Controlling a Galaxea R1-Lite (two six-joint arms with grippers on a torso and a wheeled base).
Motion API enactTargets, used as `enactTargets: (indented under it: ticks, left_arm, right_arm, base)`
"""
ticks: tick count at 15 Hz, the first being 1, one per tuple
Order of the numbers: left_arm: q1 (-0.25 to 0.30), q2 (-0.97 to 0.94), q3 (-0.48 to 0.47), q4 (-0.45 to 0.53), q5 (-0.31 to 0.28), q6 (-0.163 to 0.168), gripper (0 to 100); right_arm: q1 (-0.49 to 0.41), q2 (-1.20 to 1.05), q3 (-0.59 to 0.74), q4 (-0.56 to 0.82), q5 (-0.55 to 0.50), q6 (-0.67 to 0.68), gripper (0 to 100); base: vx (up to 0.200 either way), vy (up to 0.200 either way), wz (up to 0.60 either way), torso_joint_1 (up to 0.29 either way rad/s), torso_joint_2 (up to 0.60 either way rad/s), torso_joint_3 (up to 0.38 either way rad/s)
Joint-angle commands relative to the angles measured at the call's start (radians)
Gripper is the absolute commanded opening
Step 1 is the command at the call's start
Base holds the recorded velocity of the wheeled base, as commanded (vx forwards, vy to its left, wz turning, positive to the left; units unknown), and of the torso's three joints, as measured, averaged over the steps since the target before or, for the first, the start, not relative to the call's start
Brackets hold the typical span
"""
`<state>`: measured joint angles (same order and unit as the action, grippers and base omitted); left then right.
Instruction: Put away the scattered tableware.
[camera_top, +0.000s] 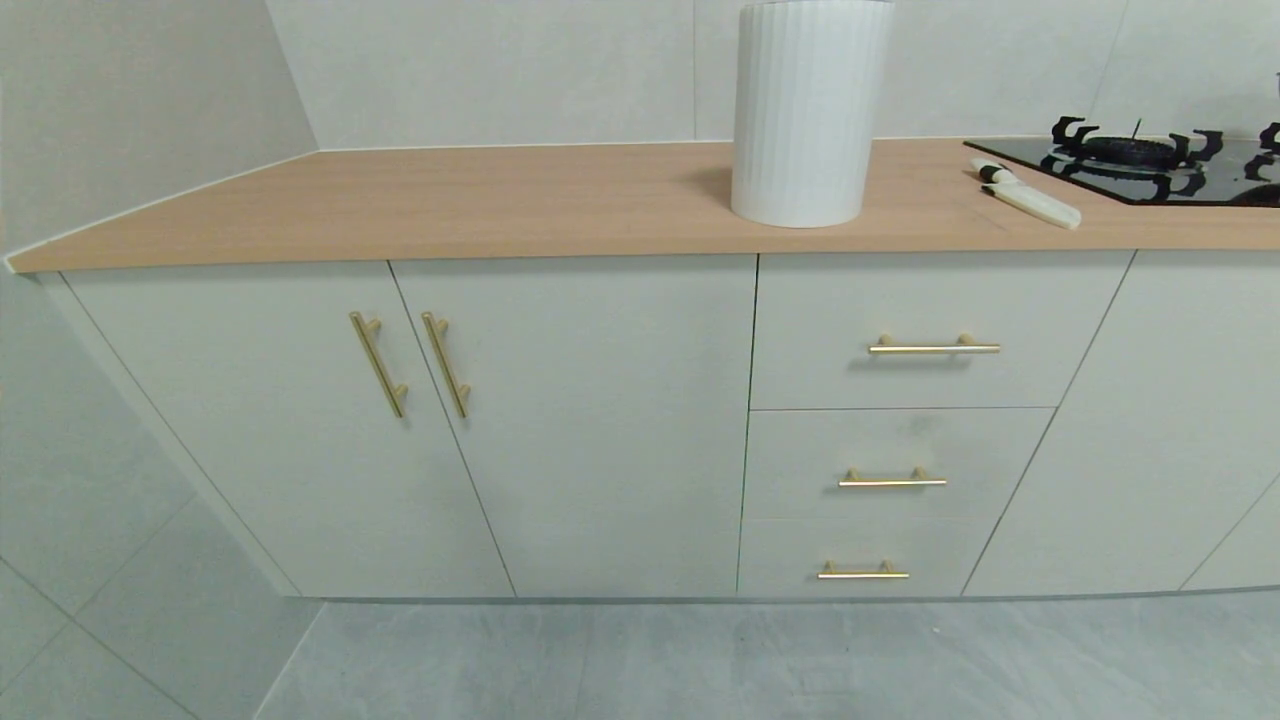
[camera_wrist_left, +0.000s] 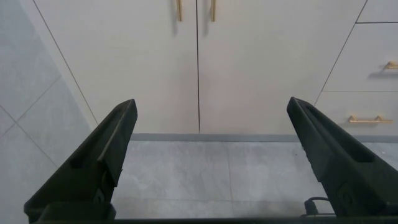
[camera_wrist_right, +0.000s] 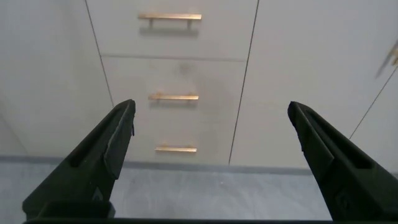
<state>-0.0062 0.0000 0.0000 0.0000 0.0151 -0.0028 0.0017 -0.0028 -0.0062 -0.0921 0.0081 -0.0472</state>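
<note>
**Left gripper** (camera_wrist_left: 211, 155): released, jaws spread wide, nothing between them. It is held low, with a pair of cabinet doors (camera_wrist_left: 124, 68) straight ahead and the floor (camera_wrist_left: 205, 168) beneath.

**Right gripper** (camera_wrist_right: 211, 155): likewise released and empty. A stack of three drawers (camera_wrist_right: 177, 78) is faced squarely, and the middle drawer handle (camera_wrist_right: 174, 97) is roughly in line with the gap between the jaws.

**Knife** (camera_top: 1032, 199): the one loose piece of tableware to be seen. It is laid flat on the counter (camera_top: 500, 200), well above both grippers and nearer the right one, just beside the stove (camera_top: 1140, 165). It is touched by neither gripper.

**Canister** (camera_top: 805, 110): white, ribbed and upright on the counter, above the drawers faced by the right gripper. It is near the knife but apart from it. It is judged a possible holder; its contents cannot be told.

**Posture**: the parted jaws are judged a readiness state, so that a handle or the knife may be taken.

**Obstructions**: every door and drawer is shut, so any storage behind them must be opened first. The counter edge lies between the grippers and the knife. The stove's pan supports stand close behind the knife, which is judged to limit approach from that side.
</note>
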Motion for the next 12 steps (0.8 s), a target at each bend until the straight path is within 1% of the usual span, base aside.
enactTargets:
  ticks: [1,3,5,12]
  left_arm:
    - [0.000,0.002,0.000,0.000,0.000,0.000,100]
    - [0.000,0.002,0.000,0.000,0.000,0.000,100]
    - [0.000,0.002,0.000,0.000,0.000,0.000,100]
    - [0.000,0.002,0.000,0.000,-0.001,0.001,100]
  right_arm:
    - [0.000,0.003,0.006,0.028,0.000,0.001,100]
    - [0.000,0.003,0.006,0.034,0.001,0.004,100]
    - [0.000,0.003,0.005,0.104,0.001,0.006,100]
    - [0.000,0.003,0.005,0.091,0.004,0.058,100]
  base:
    - [0.000,0.000,0.00,0.000,0.00,0.000]
    - [0.000,0.000,0.00,0.000,0.00,0.000]
    - [0.000,0.000,0.00,0.000,0.00,0.000]
    - [0.000,0.000,0.00,0.000,0.00,0.000]
